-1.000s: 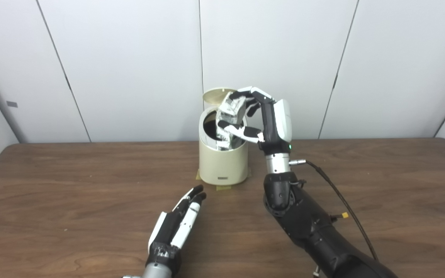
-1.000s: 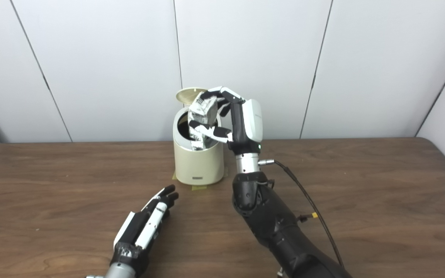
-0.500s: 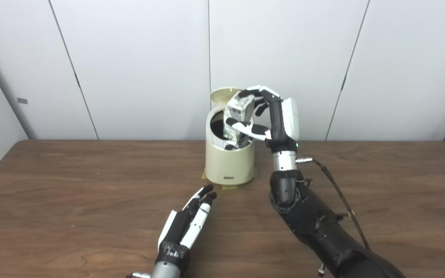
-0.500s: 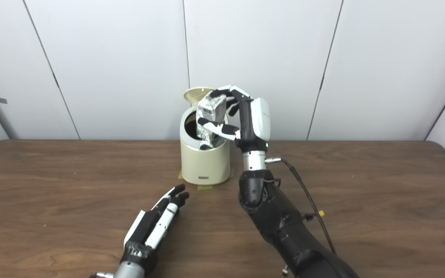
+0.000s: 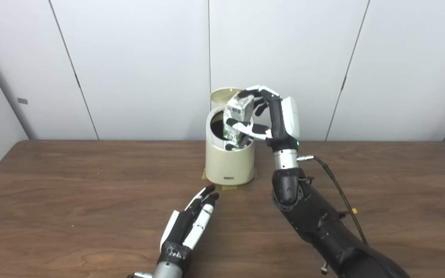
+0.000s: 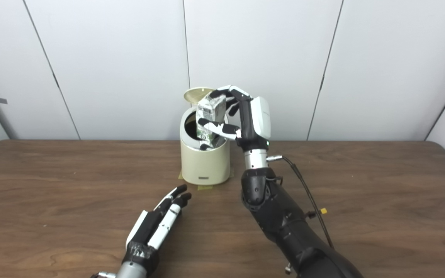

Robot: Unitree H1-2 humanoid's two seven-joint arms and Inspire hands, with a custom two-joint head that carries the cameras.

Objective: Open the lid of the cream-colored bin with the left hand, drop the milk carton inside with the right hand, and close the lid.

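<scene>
In the left eye view, the right hand [image 5: 272, 116] pinches the carton [image 5: 236, 121] over the open bin [image 5: 228, 166]; its lower end is inside, the lid [image 5: 222, 96] stands up behind.

In the right eye view, the left hand [image 6: 157, 226] hovers near, over the table [image 6: 52, 193], fingers straight and together, holding nothing.

Bright, even overhead light, soft faint shadows, sharp focus, mild sheen on tabletop [image 5: 72, 185]

A lab or test room is suggested, though little is shown. A bare wooden table [image 5: 72, 193] is set against plain white wall panels [image 5: 137, 65] at the far side, and a cable [image 5: 338, 189] is run along the robot's right arm.
</scene>
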